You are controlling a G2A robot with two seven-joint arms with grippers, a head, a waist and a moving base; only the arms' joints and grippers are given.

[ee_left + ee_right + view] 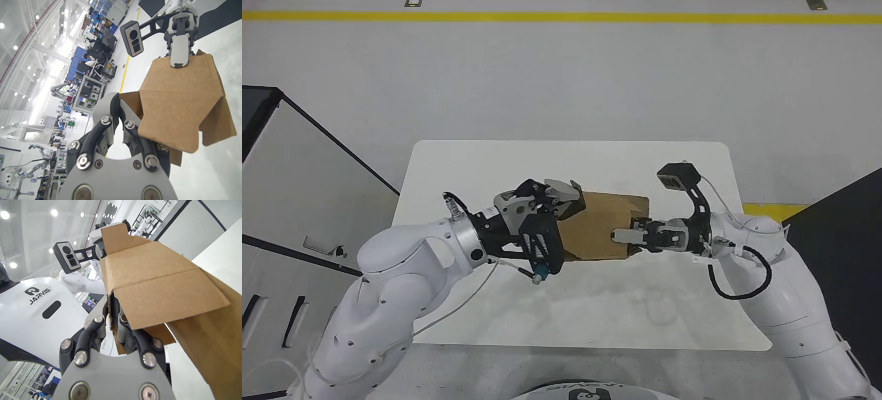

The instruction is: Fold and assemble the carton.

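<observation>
The brown carton is held above the middle of the white table, partly opened, with its flaps loose. My left gripper is at the carton's left end. In the left wrist view the left gripper is shut on a flap of the carton. My right gripper holds the opposite end, near the front right corner. In the right wrist view the right gripper is shut on a torn edge of the carton. One of its fingers lies flat on the carton's wall.
A dark panel stands off the table's left side and a dark surface lies at the right. The front strip of the table is bare. A yellow line runs along the floor behind.
</observation>
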